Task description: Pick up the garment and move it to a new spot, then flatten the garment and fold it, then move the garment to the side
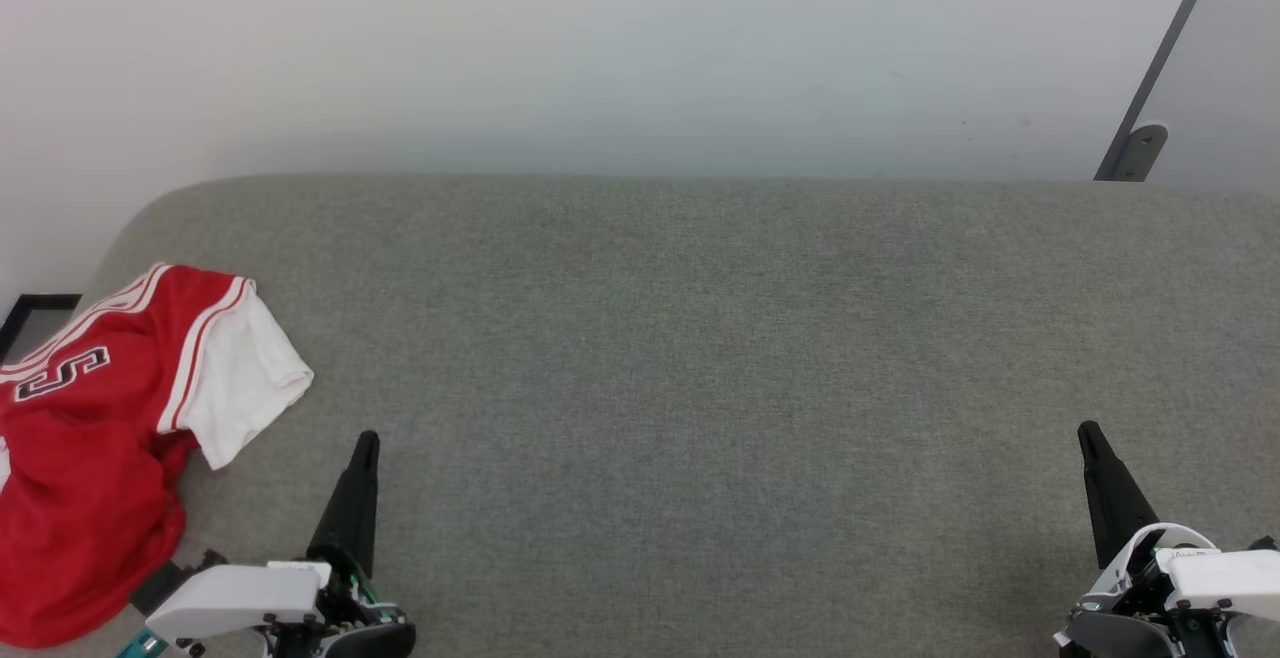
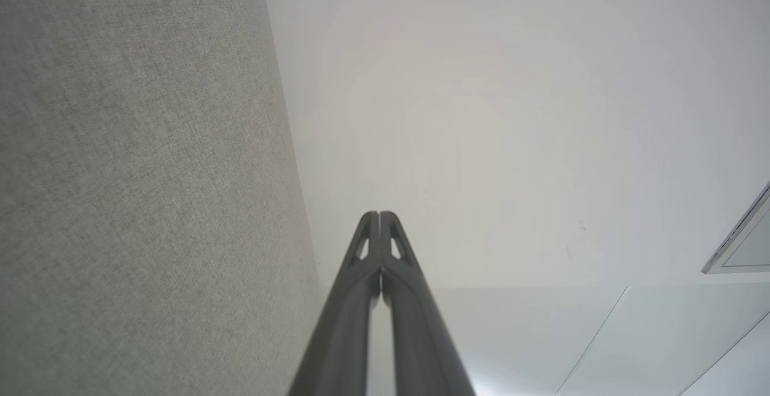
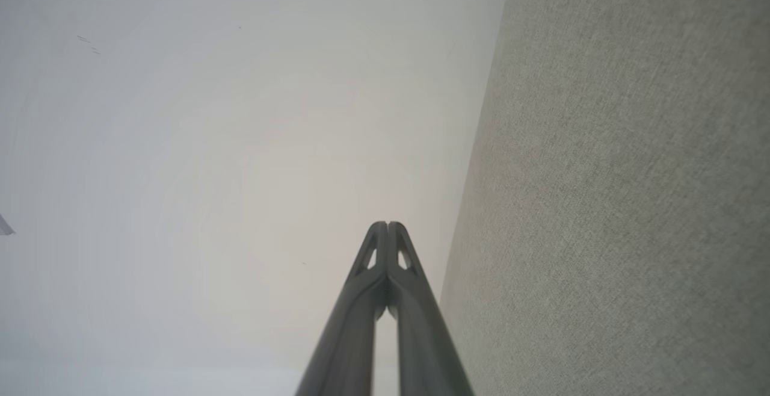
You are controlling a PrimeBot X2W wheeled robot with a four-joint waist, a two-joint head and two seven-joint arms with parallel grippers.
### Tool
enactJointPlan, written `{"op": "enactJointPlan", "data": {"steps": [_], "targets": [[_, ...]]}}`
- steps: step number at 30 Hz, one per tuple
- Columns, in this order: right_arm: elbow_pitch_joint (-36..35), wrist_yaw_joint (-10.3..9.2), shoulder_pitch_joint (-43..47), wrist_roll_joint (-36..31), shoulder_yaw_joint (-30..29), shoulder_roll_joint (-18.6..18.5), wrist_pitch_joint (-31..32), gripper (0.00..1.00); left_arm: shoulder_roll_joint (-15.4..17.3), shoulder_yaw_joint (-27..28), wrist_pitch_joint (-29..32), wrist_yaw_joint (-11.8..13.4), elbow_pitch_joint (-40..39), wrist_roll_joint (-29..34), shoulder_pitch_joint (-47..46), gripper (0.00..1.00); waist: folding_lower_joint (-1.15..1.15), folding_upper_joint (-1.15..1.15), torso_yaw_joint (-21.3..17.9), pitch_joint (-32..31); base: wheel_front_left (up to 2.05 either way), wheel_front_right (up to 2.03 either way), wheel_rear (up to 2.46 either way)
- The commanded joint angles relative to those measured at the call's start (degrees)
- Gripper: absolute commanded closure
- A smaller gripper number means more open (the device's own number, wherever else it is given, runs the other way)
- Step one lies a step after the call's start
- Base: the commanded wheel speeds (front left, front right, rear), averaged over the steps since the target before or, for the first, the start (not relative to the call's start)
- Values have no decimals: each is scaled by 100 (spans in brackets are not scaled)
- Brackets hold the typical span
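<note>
Lying crumpled at the far left of the grey fabric surface, the garment showed its red body, one white sleeve spread toward the middle, striped trim and a black, white-outlined "S". Part of it ran past the left edge of the head view. The left pincer sat at the lower left, near the garment's sleeve but apart from it, its dark fingers pressed together into one point and holding nothing. The right pincer sat at the lower right, well apart from the garment, likewise closed and empty. In the left wrist view the two fingers met tip to tip, with the grey surface down the left side and a pale wall beyond. The right wrist view showed the same closed tips, with the surface on its right side. A grey metal strip slanted across the wall at the upper right of the head view.
</note>
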Motion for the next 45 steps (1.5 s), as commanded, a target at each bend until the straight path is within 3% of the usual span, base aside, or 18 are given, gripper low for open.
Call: {"op": "enactJointPlan", "data": {"steps": [1, 31, 32, 45], "targets": [[-16, -6, -17, 25, 6, 18, 7, 100, 7, 8, 12, -22, 0, -21, -53, 100, 0, 0, 0, 0, 0, 0, 0], [-16, -6, -17, 25, 6, 18, 7, 100, 7, 8, 11, -22, 0, -21, -53, 100, 0, 0, 0, 0, 0, 0, 0], [-1, 0, 0, 0, 0, 0, -2, 0, 0, 0, 0, 0, -1, 0, 0, 0, 0, 0, 0, 0, 0, 0, 0], [12, 0, 112, -76, 154, 14, -196, 0, -31, -158, -199, 32, -67, 41, 194, 0, 0, 0, -6, -3, 0, 0, 0]]}}
